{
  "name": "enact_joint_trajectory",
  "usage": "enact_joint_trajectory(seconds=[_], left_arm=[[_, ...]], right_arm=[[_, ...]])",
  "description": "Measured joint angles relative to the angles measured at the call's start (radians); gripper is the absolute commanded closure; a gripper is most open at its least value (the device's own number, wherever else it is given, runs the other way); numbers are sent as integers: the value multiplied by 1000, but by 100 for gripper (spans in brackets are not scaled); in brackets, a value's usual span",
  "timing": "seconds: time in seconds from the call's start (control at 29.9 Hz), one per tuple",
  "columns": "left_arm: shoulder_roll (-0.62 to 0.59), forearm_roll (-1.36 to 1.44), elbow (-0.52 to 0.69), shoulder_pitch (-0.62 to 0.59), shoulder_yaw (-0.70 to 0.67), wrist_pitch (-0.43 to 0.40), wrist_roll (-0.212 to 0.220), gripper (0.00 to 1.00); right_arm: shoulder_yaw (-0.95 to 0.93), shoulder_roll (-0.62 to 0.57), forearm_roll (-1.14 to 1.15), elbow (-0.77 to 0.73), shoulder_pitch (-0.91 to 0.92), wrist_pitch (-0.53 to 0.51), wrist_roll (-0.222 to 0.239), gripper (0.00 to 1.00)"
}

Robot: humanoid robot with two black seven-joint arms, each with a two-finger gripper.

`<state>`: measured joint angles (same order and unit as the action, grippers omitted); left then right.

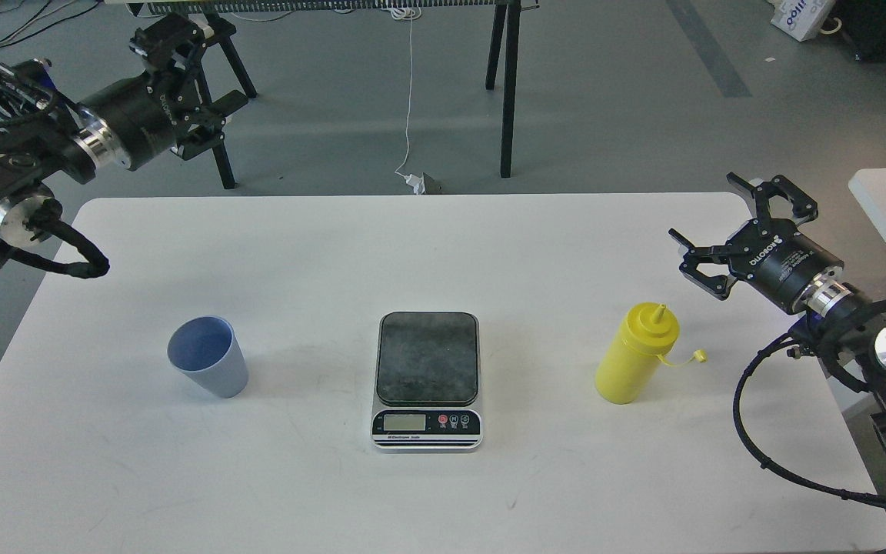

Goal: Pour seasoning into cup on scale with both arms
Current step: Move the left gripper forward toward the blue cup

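Both claws, left (181, 85) and right (727, 231), are open and empty; cup (208, 356) sits at nine o'clock of the scale (428, 377), bottle (635, 354) at three, and a hard squeeze might tip either.

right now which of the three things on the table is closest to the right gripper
The yellow seasoning bottle. It stands just below the open right gripper, while the scale sits mid-table and the cup far left.
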<state>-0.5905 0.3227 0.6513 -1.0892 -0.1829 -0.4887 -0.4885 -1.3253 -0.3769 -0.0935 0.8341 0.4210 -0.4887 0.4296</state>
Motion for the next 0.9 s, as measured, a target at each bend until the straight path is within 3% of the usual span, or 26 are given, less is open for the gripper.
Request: enact_joint_trajectory(seconds=[0.63, 0.9], left_arm=[[2, 11, 0, 52, -10, 0, 0, 0], [-28, 459, 10, 20, -2, 0, 0, 0]], right_arm=[[-2, 9, 0, -3, -5, 0, 0, 1], [-10, 6, 0, -1, -5, 0, -1, 1]])
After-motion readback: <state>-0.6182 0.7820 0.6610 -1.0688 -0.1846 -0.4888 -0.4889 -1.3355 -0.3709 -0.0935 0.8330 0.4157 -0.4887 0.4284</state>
